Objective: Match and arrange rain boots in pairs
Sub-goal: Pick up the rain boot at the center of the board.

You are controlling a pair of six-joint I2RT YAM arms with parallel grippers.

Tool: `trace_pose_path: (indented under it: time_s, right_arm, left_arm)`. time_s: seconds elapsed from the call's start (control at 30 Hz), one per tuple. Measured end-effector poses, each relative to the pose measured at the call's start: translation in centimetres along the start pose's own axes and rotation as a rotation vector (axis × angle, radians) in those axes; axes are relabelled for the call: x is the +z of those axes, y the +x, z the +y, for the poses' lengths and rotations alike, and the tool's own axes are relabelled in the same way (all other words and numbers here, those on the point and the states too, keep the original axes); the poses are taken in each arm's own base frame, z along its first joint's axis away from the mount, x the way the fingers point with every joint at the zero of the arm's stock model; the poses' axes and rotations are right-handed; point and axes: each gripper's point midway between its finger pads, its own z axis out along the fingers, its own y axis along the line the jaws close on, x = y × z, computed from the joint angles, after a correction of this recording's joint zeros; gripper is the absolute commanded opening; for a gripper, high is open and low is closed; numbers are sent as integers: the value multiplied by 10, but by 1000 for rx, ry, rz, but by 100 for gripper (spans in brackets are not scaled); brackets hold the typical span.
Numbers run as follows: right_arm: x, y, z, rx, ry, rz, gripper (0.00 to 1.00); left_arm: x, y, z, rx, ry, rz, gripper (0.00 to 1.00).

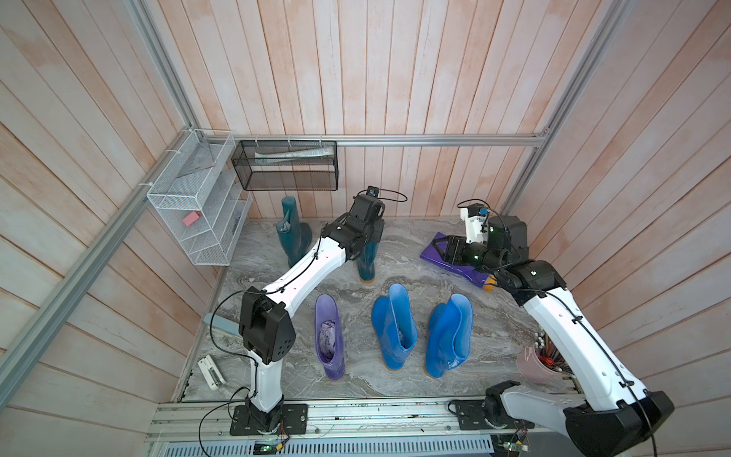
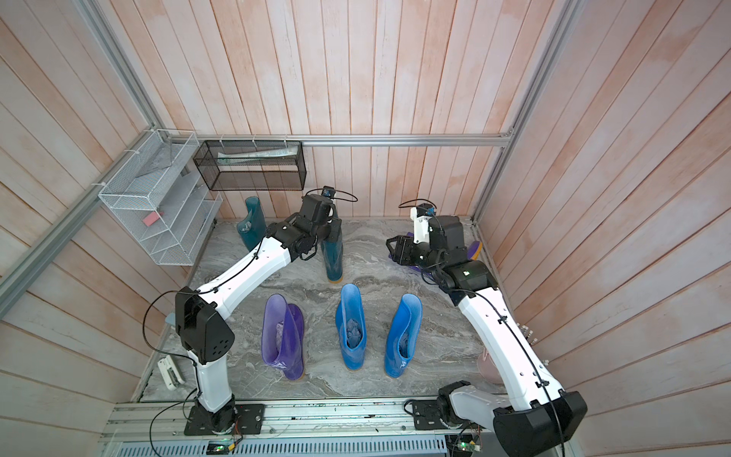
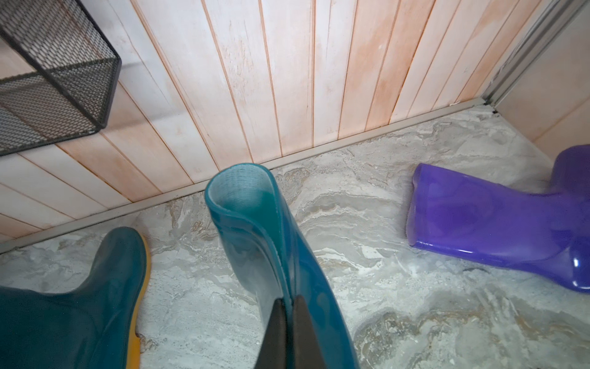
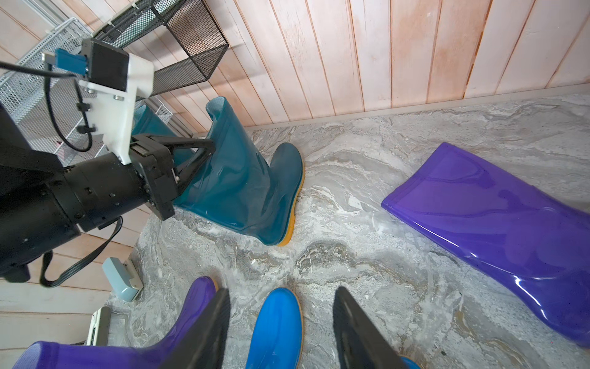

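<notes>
Left arm (image 1: 300,273) stretches forward, jaws clenched on the cuff of the standing teal boot (image 3: 303,255); right arm (image 1: 561,324) bends over the lying purple boot (image 4: 495,217), jaws released.

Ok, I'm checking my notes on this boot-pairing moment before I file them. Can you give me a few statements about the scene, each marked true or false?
1. The left gripper is shut on the shaft wall of a dark teal boot. True.
2. The darker purple boot stands upright. False: it lies on its side.
3. The right gripper is clamped on a blue boot. False: its jaws stand open with nothing between them.
4. The two bright blue boots stand upright side by side. True.
</notes>
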Motion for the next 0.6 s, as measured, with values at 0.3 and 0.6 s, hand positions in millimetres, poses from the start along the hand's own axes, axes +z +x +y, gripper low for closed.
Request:
trace_pose_path:
  time_s: [0.3, 0.6]
  right_arm:
    - [3, 8, -4, 4, 5, 14, 53]
    - [3, 8, -4, 4, 5, 14, 52]
  left_arm:
    - [3, -5, 35, -3, -28, -2, 0]
    - [1, -6, 58, 63, -66, 9, 0]
